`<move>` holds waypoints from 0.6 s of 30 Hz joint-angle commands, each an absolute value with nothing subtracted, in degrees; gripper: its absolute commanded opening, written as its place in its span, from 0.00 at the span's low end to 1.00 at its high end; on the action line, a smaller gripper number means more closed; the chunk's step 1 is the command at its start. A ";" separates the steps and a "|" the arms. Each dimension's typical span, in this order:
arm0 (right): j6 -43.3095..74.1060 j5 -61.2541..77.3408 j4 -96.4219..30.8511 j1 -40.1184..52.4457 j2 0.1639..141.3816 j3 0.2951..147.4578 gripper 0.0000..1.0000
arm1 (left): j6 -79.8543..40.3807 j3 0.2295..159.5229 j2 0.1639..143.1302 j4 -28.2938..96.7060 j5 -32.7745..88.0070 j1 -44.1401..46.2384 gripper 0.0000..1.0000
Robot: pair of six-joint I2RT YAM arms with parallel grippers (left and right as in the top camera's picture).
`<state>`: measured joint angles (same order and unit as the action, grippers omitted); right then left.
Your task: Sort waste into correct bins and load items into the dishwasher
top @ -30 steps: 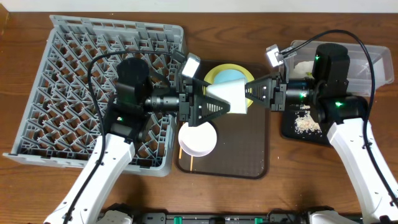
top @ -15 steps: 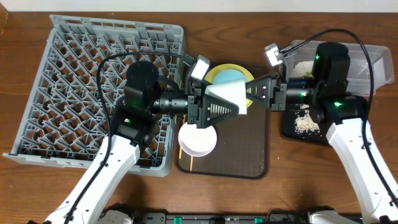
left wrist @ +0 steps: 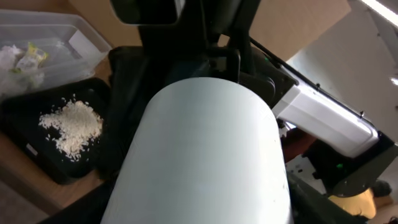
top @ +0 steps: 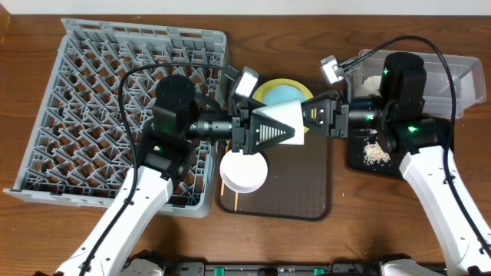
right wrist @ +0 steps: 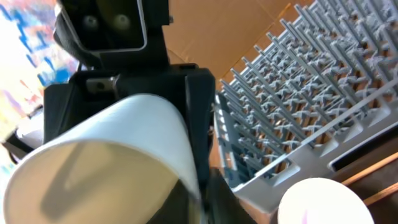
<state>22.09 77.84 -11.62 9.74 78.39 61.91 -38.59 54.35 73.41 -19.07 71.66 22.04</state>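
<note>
The white cup hangs on its side above the brown tray, between both grippers. My right gripper is shut on its rim; the cup's inside shows large in the right wrist view. My left gripper is spread open around the cup's base end, and the cup's outside fills the left wrist view. The yellow plate and white-pinkish bowl sit on the brown tray, with chopsticks under that bowl. The grey dish rack is at the left.
The brown serving tray lies in the middle. At the right, the black tray holds beige crumbs. The clear tub behind it holds the white napkin and the yellow-green wrapper.
My left gripper has moved right, closer around the cup's base. My right arm has shifted slightly left with the cup.
</note>
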 commanded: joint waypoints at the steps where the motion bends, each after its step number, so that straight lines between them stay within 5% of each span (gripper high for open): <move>1: 22.22 78.00 -11.57 10.46 78.76 62.22 0.25 | -34.00 55.20 73.32 -19.62 72.40 22.46 0.62; 10: 19.57 77.41 -13.28 7.73 78.76 62.19 0.39 | -25.28 55.20 73.36 -13.78 68.07 16.80 0.53; 18: 9.50 54.17 -32.51 7.05 78.76 62.19 0.37 | -17.37 55.22 72.79 7.88 43.42 7.66 0.48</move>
